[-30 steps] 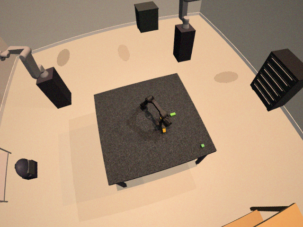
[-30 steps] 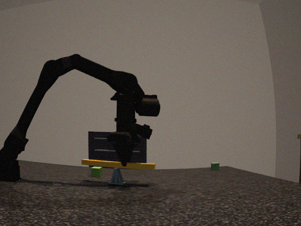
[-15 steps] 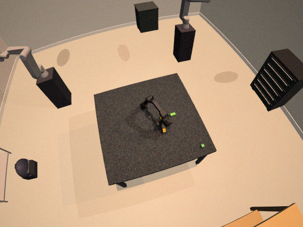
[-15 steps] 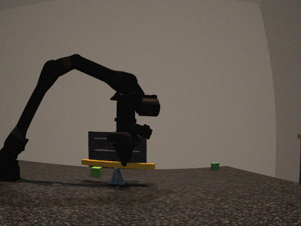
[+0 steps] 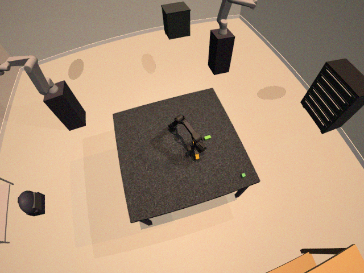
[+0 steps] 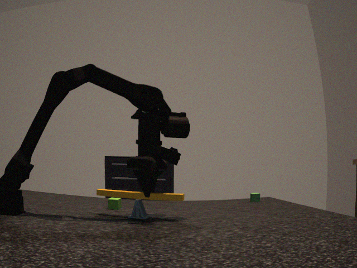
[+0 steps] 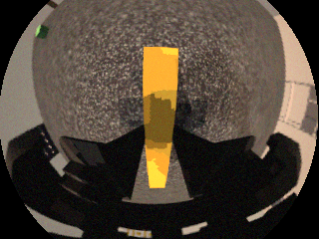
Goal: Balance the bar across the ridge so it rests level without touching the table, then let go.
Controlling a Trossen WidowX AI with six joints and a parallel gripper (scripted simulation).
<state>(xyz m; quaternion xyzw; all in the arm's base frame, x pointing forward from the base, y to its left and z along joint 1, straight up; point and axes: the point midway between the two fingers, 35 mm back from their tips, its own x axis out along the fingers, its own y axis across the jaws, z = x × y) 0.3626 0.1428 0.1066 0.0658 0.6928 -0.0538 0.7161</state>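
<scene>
The gripper [image 6: 147,195] [image 7: 159,127] is clamped on the orange bar [image 5: 197,156] [image 6: 170,196] [image 7: 160,75], its fingers pressing the two long sides. In the exterior view the bar lies over the blue-grey ridge [image 6: 139,210], clear of the table [image 5: 152,182] [image 6: 184,236] [image 7: 100,90], one end toward nine o'clock and the slightly lower-looking end toward three; whether bar and ridge touch, I cannot tell. From the bar's orange end in the top view, a lime block [image 5: 207,137] sits near one o'clock and a green cube [image 5: 243,174] [image 6: 255,197] [image 7: 42,31] well apart toward four.
</scene>
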